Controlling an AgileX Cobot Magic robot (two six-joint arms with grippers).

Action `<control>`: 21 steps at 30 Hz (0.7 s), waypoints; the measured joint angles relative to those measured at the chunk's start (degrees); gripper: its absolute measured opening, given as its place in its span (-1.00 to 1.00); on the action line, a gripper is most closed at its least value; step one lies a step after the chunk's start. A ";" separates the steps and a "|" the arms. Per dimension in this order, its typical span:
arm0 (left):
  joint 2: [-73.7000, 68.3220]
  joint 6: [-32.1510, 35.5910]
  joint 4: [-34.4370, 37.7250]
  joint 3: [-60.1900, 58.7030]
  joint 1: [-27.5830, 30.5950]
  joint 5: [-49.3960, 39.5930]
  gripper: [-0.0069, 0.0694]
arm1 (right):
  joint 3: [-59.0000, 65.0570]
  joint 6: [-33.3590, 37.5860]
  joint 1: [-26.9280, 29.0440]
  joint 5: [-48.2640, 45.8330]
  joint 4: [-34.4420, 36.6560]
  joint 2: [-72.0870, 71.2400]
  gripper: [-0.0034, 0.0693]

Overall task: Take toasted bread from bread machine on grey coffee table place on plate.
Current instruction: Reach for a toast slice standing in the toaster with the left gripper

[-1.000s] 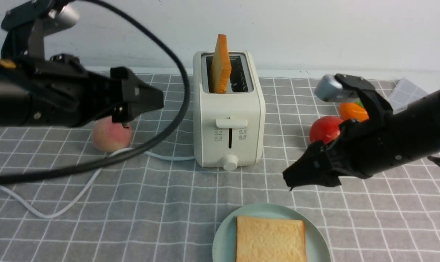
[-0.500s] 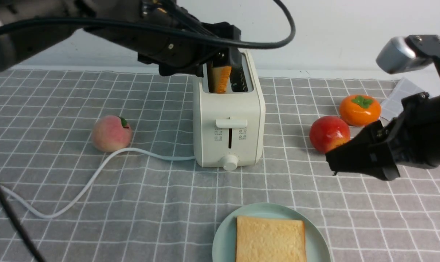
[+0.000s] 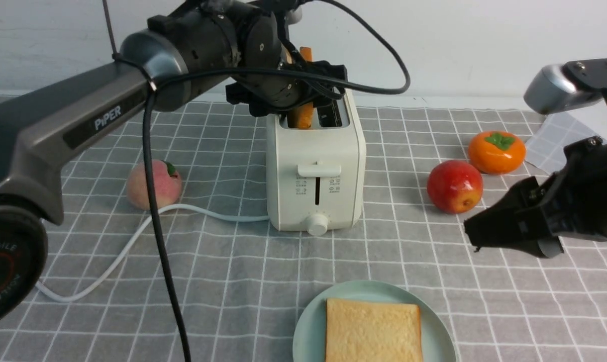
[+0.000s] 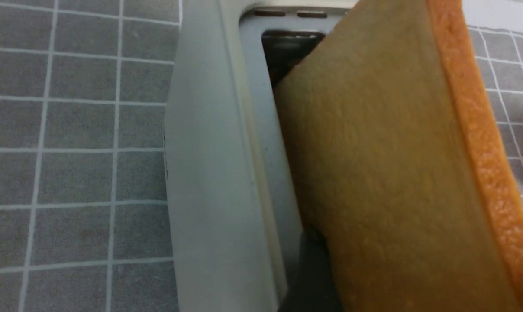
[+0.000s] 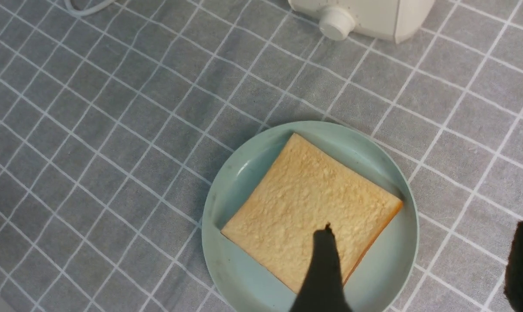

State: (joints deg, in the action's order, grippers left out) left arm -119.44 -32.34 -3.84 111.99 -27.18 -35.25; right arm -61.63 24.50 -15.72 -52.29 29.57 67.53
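Toast (image 3: 303,114) upright within left hand (image 3: 302,88)

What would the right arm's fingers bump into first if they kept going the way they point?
Probably the grey checked tablecloth just beside the round mint-green plate, or that plate's rim; depth is hard to judge. The right gripper points low and leftward, with nothing in between.
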 joint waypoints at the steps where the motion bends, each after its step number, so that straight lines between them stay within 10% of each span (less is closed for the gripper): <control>1: 0.00 0.00 0.00 0.00 0.00 -0.01 0.52 | 0.00 0.00 0.00 0.05 0.00 0.00 0.53; 8: 0.00 0.00 -0.06 0.00 0.00 0.18 0.28 | 0.00 0.00 0.00 0.04 0.00 0.00 0.53; 16: 2.60 0.26 -0.98 0.00 0.00 -1.84 -0.57 | 0.00 0.00 0.00 1.23 0.00 0.00 0.53; 21: 6.40 1.40 -2.03 0.00 0.06 -3.01 -0.59 | 0.00 0.00 0.00 2.07 0.00 0.00 0.53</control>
State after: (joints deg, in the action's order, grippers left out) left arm -113.04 -30.94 -5.88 111.99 -27.12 -38.26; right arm -61.63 24.50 -15.72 -50.22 29.57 67.53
